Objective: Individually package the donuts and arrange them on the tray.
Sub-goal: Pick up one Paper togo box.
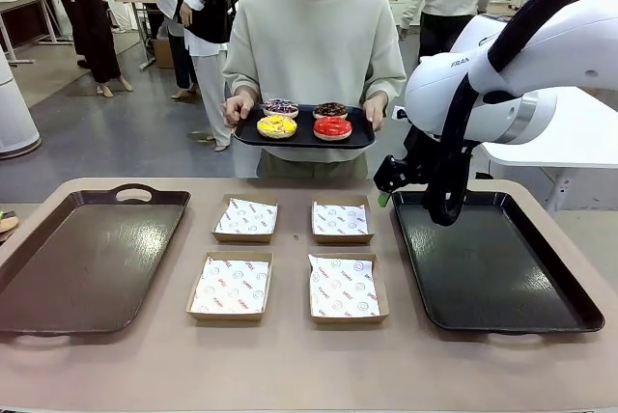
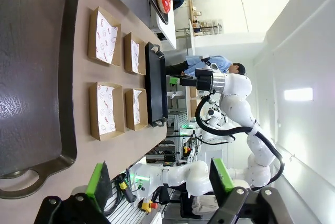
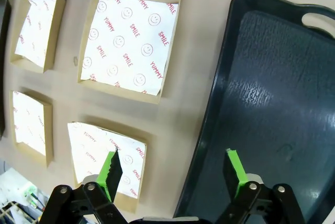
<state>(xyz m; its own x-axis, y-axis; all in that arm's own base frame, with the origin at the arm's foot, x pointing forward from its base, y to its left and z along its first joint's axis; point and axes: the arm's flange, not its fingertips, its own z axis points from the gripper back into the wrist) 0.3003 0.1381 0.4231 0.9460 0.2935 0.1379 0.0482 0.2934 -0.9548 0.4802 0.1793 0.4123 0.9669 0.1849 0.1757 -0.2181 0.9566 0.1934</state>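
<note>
Front view: a person stands at 12 o'clock beyond the surface (image 1: 290, 365), hands (image 1: 375, 112) on the short ends of a small tray (image 1: 304, 142) held level past the far edge.
Donuts: all four lie on the small tray in two rows. On it, purple (image 1: 280, 106) is at 10 o'clock, brown (image 1: 330, 110) at 2, yellow (image 1: 277, 126) at 8 and red (image 1: 332, 127) at 4.
Boxes: four paper-lined boxes (image 1: 245, 218) sit in a two-by-two block mid-surface, none with a donut in it. The left tray (image 1: 58, 268) is at 9 o'clock and the right tray (image 1: 483, 268) at 3, both bare.
Right arm: the right jaws hang over the far inner corner of the right tray, wide apart and holding nothing. In the right wrist view one pad (image 3: 111, 167) is over a box and the other over the tray.
Left arm: in the left wrist view the left jaws are spread wide, pads (image 2: 98, 179) with nothing between them. They look across the left tray and the boxes, with the red donut small at the far end.
Key relation: from the right jaws the donuts lie at about 11 o'clock, well apart and off the surface. Red is the closest.
Axis: rings have no long axis. The small tray's long side runs 9 to 3.
Nearer arm: the right, by my judgement.
Stage: nothing is packaged yet. A reach towards 11 o'clock, or a hand-over, looks due first.
</note>
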